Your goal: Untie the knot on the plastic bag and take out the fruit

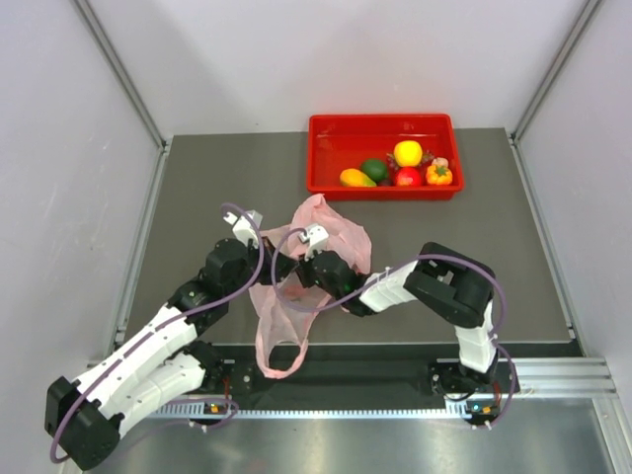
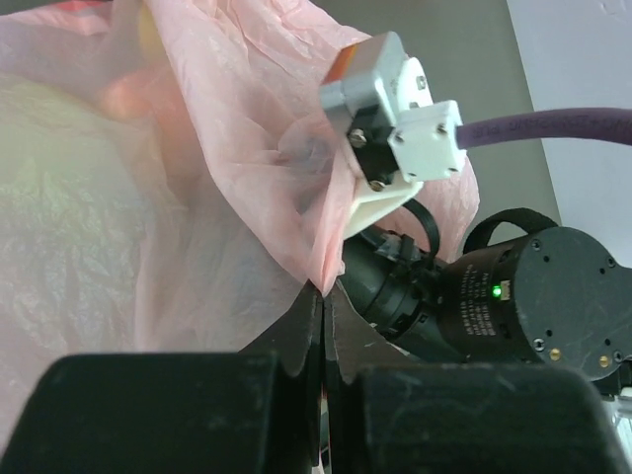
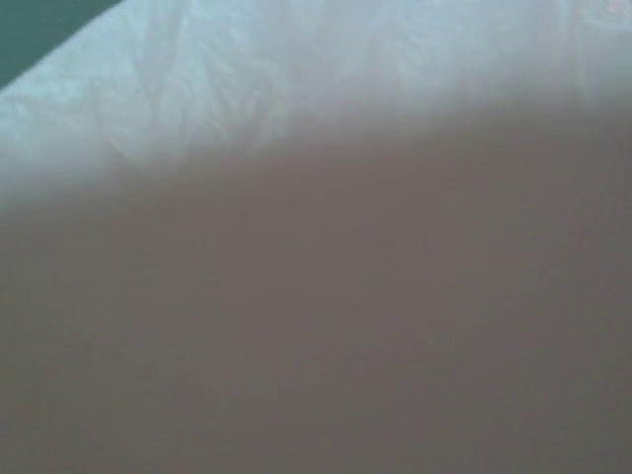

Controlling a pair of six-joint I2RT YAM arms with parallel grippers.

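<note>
The pale-pink plastic bag (image 1: pixel 331 232) lies crumpled at the table's middle, and its handle loops (image 1: pixel 281 346) trail over the near edge. My left gripper (image 1: pixel 283 267) is shut on a fold of the bag (image 2: pixel 324 288) near its middle. My right gripper (image 1: pixel 304 269) meets the bag right beside it. In the right wrist view the plastic (image 3: pixel 247 79) covers everything, and its fingers are hidden. Through the plastic in the left wrist view I see blurred fruit, a yellow-green shape (image 2: pixel 49 138) and an orange one (image 2: pixel 128 94). I cannot see the knot.
A red tray (image 1: pixel 326 183) stands at the back right of the mat. It holds a yellow round fruit (image 1: pixel 408 152), a dark green one (image 1: pixel 373 169) and several others. Metal rails border the mat on the left, right and near sides.
</note>
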